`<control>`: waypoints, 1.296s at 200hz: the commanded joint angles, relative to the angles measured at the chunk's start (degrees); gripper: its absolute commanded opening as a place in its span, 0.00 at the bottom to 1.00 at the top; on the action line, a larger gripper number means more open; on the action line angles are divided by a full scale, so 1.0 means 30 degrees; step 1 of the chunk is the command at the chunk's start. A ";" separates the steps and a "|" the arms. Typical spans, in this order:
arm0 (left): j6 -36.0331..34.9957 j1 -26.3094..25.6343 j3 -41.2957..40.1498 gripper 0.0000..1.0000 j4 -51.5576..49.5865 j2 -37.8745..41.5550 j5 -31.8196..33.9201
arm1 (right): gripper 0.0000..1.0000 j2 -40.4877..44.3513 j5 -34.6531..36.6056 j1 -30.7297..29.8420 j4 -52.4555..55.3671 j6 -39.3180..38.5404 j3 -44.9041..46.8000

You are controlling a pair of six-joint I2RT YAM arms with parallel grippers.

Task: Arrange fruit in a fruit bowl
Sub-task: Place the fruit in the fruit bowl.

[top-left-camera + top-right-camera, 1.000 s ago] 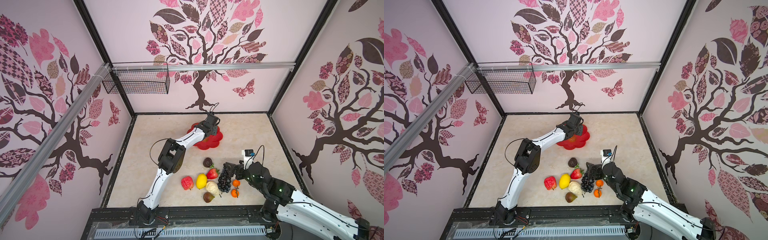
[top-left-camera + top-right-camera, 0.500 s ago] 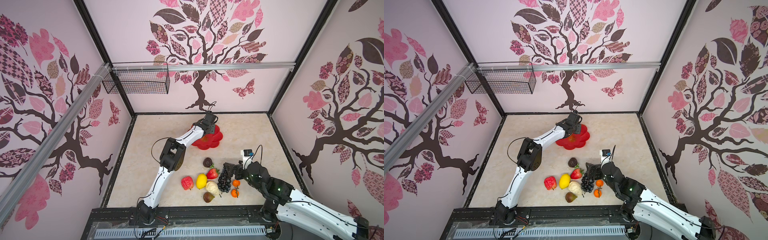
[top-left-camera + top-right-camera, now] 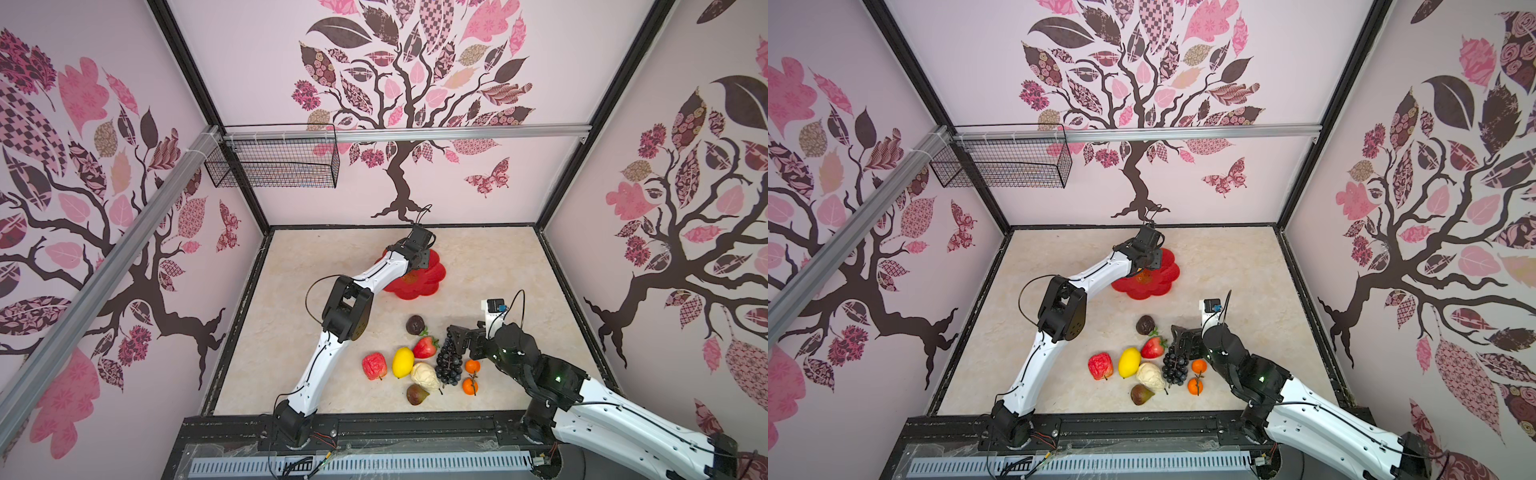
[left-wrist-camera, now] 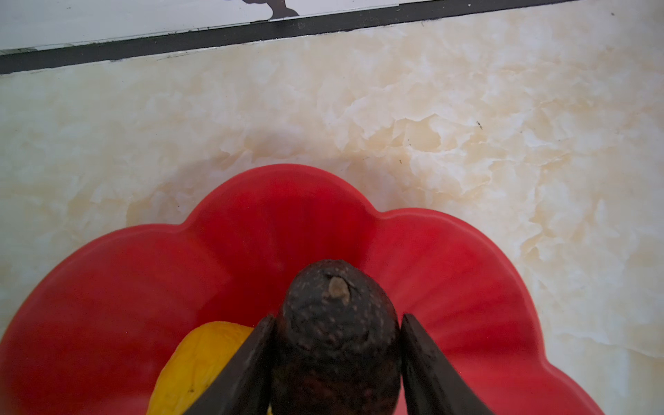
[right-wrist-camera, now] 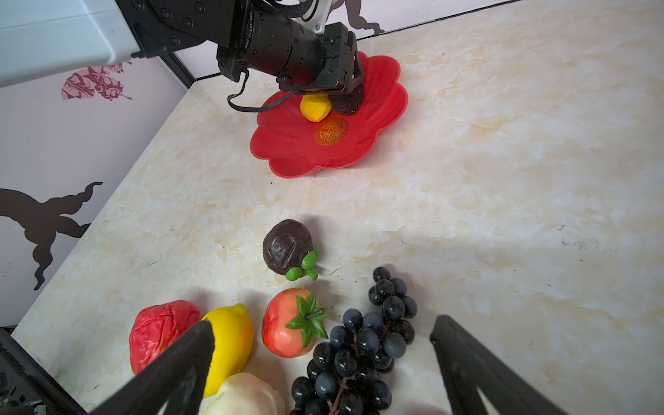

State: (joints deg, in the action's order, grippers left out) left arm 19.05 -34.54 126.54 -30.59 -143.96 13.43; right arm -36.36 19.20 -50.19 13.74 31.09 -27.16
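Observation:
The red scalloped fruit bowl (image 3: 434,279) (image 3: 1165,284) (image 5: 377,143) sits at the back middle of the table. A yellow pear (image 5: 315,107) (image 4: 194,363) lies in it. My left gripper (image 4: 337,318) (image 3: 417,259) is low over the bowl (image 4: 107,287). Its jaws hug a dark avocado (image 4: 337,345) (image 5: 346,102) that touches the bowl's floor; I cannot make out whether they still press it. My right gripper (image 5: 323,341) (image 3: 459,338) hangs open over the grape bunch (image 5: 359,345) (image 3: 449,365), apart from it.
Near the front lie an apple (image 3: 373,365), lemon (image 3: 403,362), strawberry (image 3: 424,347), cream knobbly piece (image 3: 424,376), brown fig (image 3: 417,394), two oranges (image 3: 472,366) and a dark wrinkled fruit (image 3: 415,324). A black wire basket (image 3: 274,166) hangs on the back wall.
The left wrist has edged slightly left over the bowl. The right arm and the fruit on the table have not moved.

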 commanded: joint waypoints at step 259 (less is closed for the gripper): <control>0.2509 0.0172 -1.1852 0.80 0.1468 1.4201 -0.2101 | 0.98 -0.1668 -0.0590 0.1159 0.4507 -0.0343 -0.2808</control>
State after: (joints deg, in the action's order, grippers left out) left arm 23.70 -34.46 103.55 -28.73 -109.45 7.18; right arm -40.07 19.66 -49.34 22.31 30.92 -33.04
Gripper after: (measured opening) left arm 0.800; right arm 0.984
